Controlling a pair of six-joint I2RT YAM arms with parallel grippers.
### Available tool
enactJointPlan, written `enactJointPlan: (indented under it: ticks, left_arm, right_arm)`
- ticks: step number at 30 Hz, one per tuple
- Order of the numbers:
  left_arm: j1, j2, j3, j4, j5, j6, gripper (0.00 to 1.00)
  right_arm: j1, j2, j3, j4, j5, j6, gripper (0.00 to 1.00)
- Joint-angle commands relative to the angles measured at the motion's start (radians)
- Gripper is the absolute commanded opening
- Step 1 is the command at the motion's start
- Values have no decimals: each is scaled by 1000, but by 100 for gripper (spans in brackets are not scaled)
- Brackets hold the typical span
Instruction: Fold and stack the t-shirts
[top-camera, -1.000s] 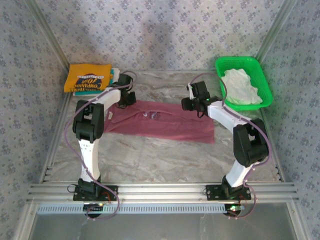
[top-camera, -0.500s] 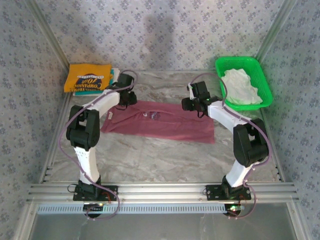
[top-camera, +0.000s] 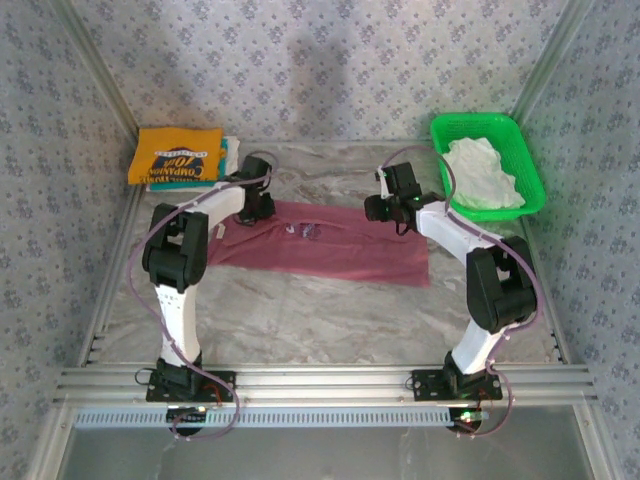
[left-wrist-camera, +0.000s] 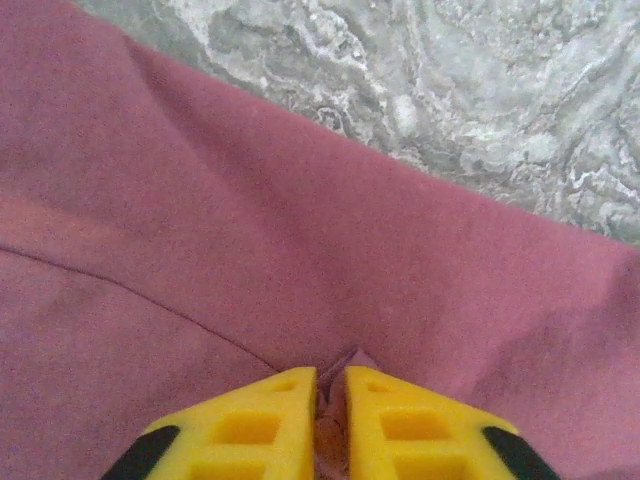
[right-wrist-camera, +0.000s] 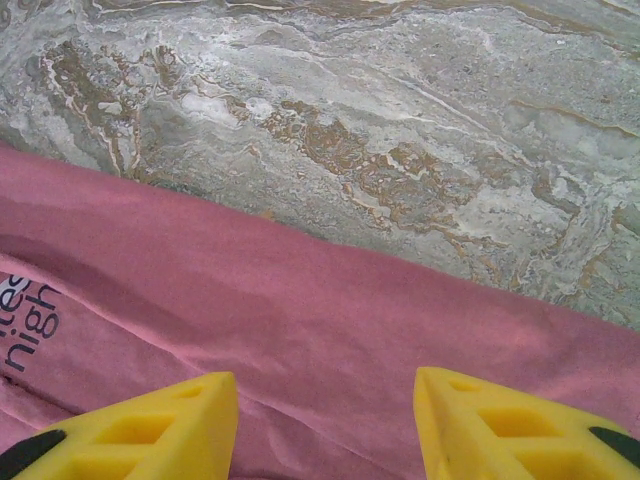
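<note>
Top external view:
- Left claw (top-camera: 255, 207): set down on the far left part of the maroon t-shirt (top-camera: 330, 252).
- Maroon t-shirt: spread flat on the worktop (top-camera: 300, 310), reaching from under the left claw across to below the right claw (top-camera: 376, 208).
- Right claw: over the far right edge of the same shirt.
- Yellow-orange t-shirt (top-camera: 175, 155): folded, dark-blue lettering up, left of and beyond the left claw. It lies on a teal t-shirt (top-camera: 231, 150), whose edge shows.
- White t-shirt (top-camera: 482, 175): bunched in the green mesh basket (top-camera: 537, 190), just right of the right claw.

Left wrist view:
- Left claw (left-wrist-camera: 331, 385): yellow fingers (left-wrist-camera: 250, 425) drawn nearly together, nipping a small raised pleat of the maroon t-shirt (left-wrist-camera: 200, 250).
- Cloth fills the area ahead of the claw. A seam line runs across it to the left.
- Marbled worktop (left-wrist-camera: 480, 100): bare beyond the shirt's edge.

Right wrist view:
- Right claw (right-wrist-camera: 325, 385): fingers (right-wrist-camera: 180, 425) standing apart at a middling gap, nothing between them.
- Maroon t-shirt (right-wrist-camera: 300, 300): lying beneath and ahead of the claw.
- Dark lettering (right-wrist-camera: 25, 312): printed on the shirt, left of the left finger.
- Worktop (right-wrist-camera: 350, 120): beyond the shirt's edge.
</note>
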Motion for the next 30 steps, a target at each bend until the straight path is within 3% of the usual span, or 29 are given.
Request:
enactJointPlan:
  ticks: [1, 17, 30]
  left_arm:
    - [-9, -46, -25, 30, -19, -16, 3]
    - [-66, -217, -216, 136, -126, -140, 0]
    - [-183, -339, -420, 271, -216, -288, 0]
  right_arm:
    - [-5, -2, 31, -3, -3, 9, 52]
    - [-9, 1, 35, -1, -11, 8, 52]
    - [-15, 4, 32, 1, -17, 9, 52]
